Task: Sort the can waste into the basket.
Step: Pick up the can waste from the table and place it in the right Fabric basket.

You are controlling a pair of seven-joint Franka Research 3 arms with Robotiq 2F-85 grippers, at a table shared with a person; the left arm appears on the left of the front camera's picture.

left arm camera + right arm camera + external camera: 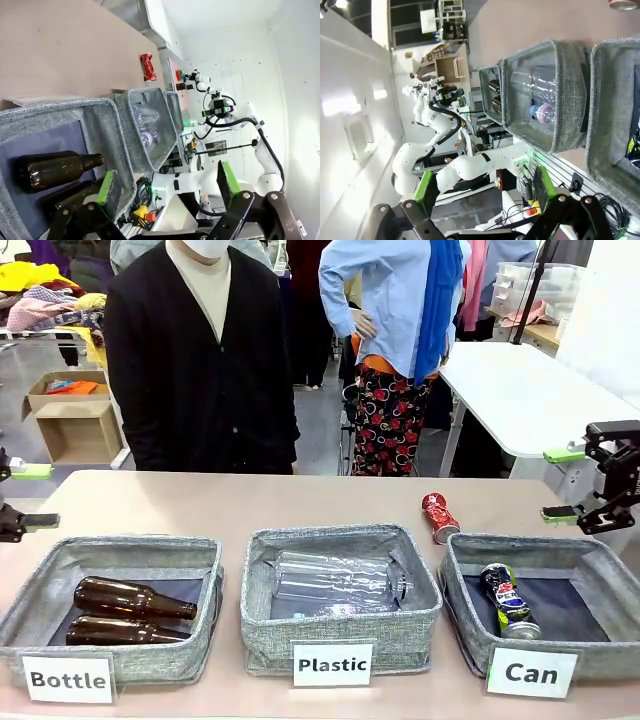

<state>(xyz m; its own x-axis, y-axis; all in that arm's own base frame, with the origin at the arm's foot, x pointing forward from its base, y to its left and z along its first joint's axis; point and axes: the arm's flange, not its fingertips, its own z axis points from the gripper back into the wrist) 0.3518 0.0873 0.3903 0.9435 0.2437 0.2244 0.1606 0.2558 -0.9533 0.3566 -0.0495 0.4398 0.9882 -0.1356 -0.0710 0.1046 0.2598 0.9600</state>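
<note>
**Front view.** Bright, even light from overhead falls on my table (330,502). The shadows along the walls of the "Can" basket (600,655) are short and soft. Pale highlights streak the clear plastic bottles (335,580), a thin gleam runs along the brown glass bottles (130,598), and the red can (438,516) glints. The printed signs read sharply.

**Left wrist view.** Wide-angle distortion bows the table edge and the basket walls. The white wall (300,75) on the right is washed out.

**Right wrist view.** I see the same bowing here. A glare patch (340,105) burns to pure white on the left, while the far room along the top is dim.
</note>
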